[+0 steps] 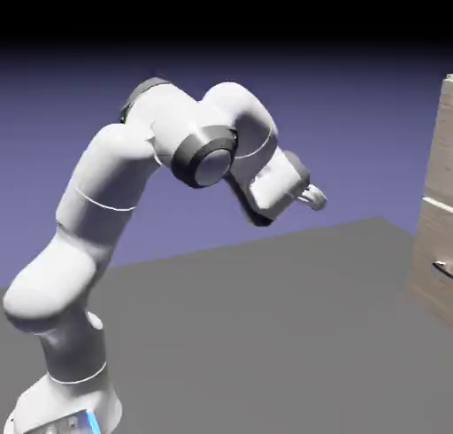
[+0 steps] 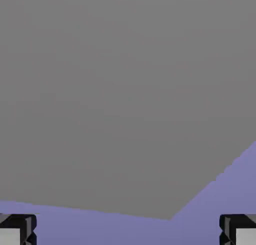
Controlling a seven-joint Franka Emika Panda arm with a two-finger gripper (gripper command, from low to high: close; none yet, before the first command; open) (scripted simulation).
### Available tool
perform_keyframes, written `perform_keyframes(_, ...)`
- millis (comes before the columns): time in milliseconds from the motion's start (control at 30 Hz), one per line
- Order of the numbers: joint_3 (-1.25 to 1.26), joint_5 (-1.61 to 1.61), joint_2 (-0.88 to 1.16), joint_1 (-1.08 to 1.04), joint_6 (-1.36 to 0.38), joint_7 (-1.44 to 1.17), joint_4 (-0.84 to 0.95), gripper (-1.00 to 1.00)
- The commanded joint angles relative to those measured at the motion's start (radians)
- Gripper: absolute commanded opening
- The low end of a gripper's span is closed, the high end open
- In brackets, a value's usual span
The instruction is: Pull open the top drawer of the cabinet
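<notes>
The cabinet (image 1: 435,246) is a light tan wood-grain box cut off by the exterior view's right edge. Its top drawer (image 1: 441,144) is the upper front, ending below at a pale seam. My gripper (image 1: 315,197) hangs in the air well to the left of the cabinet, roughly level with that seam, touching nothing. In the hand view my gripper (image 2: 128,235) is open: the two fingertips (image 2: 18,230) sit far apart at the bottom corners with nothing between them. Neither the cabinet nor the drawer shows in the hand view.
A lower wood-grain front carries a small silvery handle (image 1: 441,267). The grey table (image 1: 265,335) stretches between the arm's base and the cabinet, and it fills most of the hand view (image 2: 125,89), with blue-violet backdrop along the bottom.
</notes>
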Motion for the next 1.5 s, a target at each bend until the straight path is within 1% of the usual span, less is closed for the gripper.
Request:
perform_keyframes(0, 0.021, -0.035, 0.025, -0.013, -0.003, -0.044, 0.020, 0.00)
perform_keyframes(1000, 0.644, -1.089, 0.782, -0.395, -0.093, -1.348, 0.610, 0.00)
perform_keyframes(1067, 0.646, -1.093, 0.784, -0.396, -0.093, -1.353, 0.612, 0.00)
perform_keyframes(1433, 0.652, -0.926, 0.854, -0.143, 0.029, -1.620, 1.001, 0.00)
perform_keyframes(1467, 0.652, -0.926, 0.854, -0.143, 0.029, -1.620, 1.001, -1.00)
